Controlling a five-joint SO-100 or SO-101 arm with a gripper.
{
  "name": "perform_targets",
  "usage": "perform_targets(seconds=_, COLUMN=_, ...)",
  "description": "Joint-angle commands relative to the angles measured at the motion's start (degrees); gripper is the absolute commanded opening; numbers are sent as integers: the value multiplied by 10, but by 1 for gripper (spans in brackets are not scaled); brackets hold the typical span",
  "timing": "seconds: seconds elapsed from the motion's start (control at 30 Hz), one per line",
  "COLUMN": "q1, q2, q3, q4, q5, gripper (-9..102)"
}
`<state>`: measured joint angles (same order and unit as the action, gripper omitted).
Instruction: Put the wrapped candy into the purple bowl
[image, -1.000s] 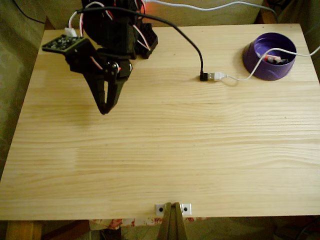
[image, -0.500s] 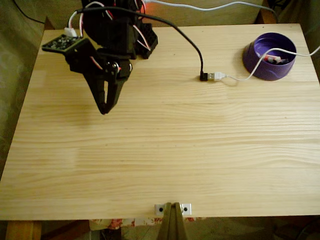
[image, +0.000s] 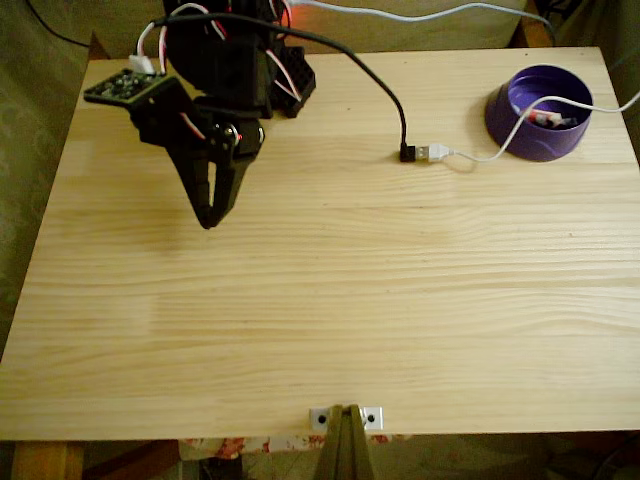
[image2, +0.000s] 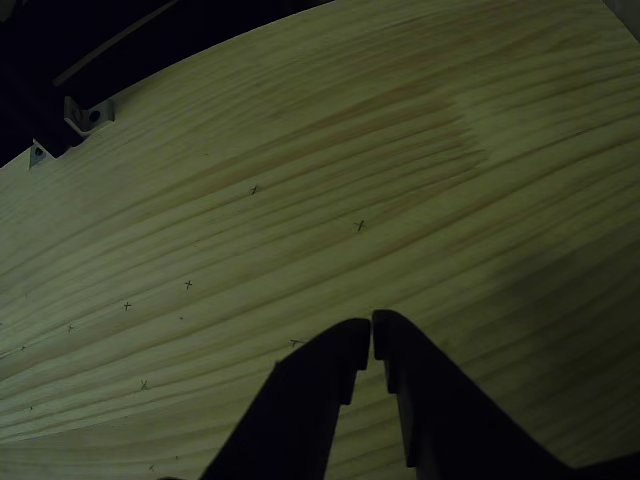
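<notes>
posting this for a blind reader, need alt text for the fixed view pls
A black robot arm's gripper hangs shut and empty over the left of a pale wooden table. At the far right corner, a wrapped candy lies inside a purple bowl, with a white cable crossing the bowl to a USB plug.

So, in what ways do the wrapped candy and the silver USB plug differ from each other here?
The wrapped candy lies inside the purple bowl; the USB plug lies on the bare table, left of the bowl in the fixed view. The candy shows white and red-orange; the plug is plain silver. The plug joins a black connector and a white cable; the candy is loose. Both are small and far from the gripper.
</notes>
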<state>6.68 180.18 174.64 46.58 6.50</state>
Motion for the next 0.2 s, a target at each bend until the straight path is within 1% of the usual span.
perform_targets(seconds=0.0, q1=2, q2=6, q3=-11, q4=2, q5=-1, gripper=-2)
perform_targets(seconds=0.17, q1=2, q2=6, q3=-11, q4=2, q5=-1, gripper=-2)
